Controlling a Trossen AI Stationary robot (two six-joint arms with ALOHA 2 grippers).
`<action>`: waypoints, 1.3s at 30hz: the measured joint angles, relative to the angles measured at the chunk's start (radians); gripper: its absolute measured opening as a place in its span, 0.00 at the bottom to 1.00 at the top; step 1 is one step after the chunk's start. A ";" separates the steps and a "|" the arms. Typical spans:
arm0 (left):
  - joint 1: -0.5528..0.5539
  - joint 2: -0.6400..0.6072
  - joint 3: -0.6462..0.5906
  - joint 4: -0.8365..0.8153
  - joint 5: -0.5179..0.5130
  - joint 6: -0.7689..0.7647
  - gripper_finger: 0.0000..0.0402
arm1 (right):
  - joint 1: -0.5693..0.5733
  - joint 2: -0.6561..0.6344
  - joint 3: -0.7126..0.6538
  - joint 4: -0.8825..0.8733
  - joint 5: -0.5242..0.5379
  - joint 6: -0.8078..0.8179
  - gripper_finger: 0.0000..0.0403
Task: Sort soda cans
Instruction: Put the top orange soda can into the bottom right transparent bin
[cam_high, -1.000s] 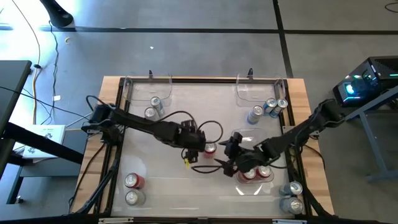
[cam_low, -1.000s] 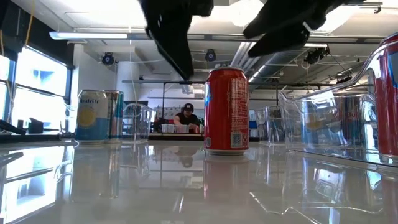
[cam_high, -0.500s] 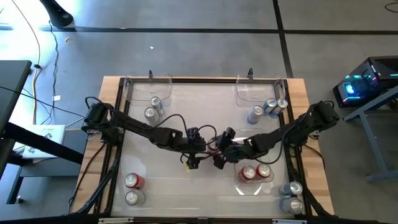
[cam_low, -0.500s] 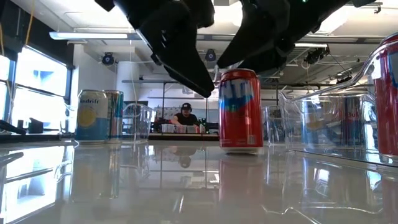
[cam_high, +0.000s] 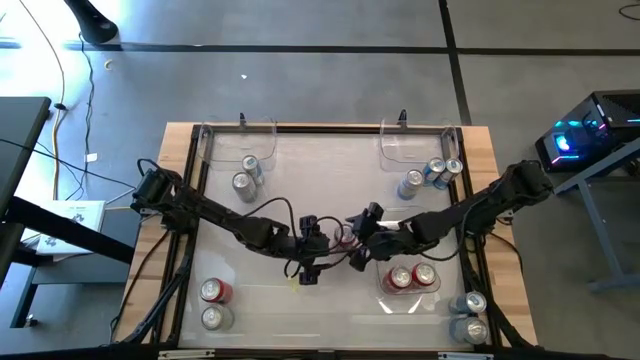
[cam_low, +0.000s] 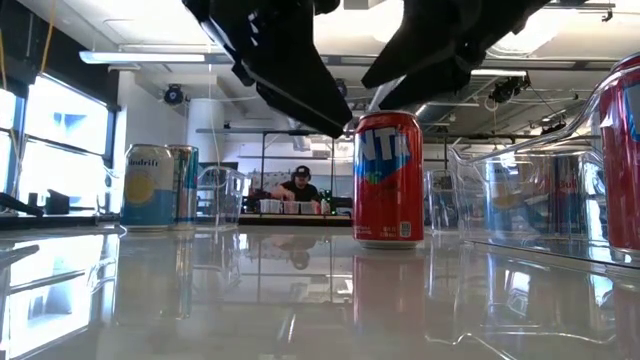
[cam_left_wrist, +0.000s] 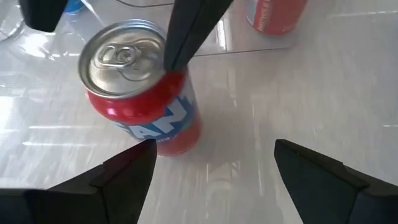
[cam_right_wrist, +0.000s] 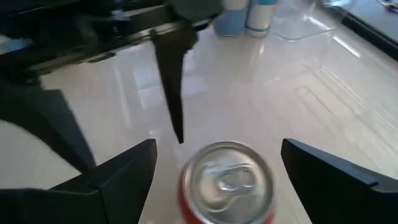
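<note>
One red soda can (cam_high: 343, 237) stands upright on its base in the middle of the table, also seen in the low view (cam_low: 388, 180). My left gripper (cam_high: 322, 245) is open just left of it; in its wrist view (cam_left_wrist: 214, 162) the can (cam_left_wrist: 140, 93) stands beyond one fingertip. My right gripper (cam_high: 353, 240) is open, slanting down from the right, and its fingers straddle the can's silver top (cam_right_wrist: 227, 180). My left gripper has a fingertip (cam_low: 335, 120) close by the can's upper left edge; whether it touches I cannot tell. My right gripper has one finger (cam_left_wrist: 180, 37) that overlaps the can's top rim (cam_left_wrist: 163, 70) in the left wrist view; whether it touches I cannot tell.
A clear bin (cam_high: 385, 300) near right holds two red cans. Blue cans (cam_high: 430, 175) stand by the far-right bin (cam_high: 415, 140), two cans (cam_high: 245, 175) by the far-left bin. More cans stand near left (cam_high: 213, 300) and near right (cam_high: 470, 315). A person (cam_low: 300, 185) sits in the room beyond.
My left gripper has sunk, tipped its fingers up and shifted toward the near edge beside the can. My right gripper has moved toward the table's left, over the can. The can has slid a little toward the right edge and turned about its axis, staying upright.
</note>
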 joint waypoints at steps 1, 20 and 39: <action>0.000 0.000 0.000 0.004 -0.001 0.000 0.79 | -0.005 0.001 0.000 -0.011 -0.004 0.003 0.84; 0.002 0.000 0.000 0.061 -0.034 -0.032 0.79 | -0.044 0.100 0.000 -0.009 -0.094 -0.025 0.71; -0.072 -0.037 0.000 0.036 -0.197 -0.052 0.79 | 0.147 -0.534 0.000 -0.546 -0.094 0.060 0.71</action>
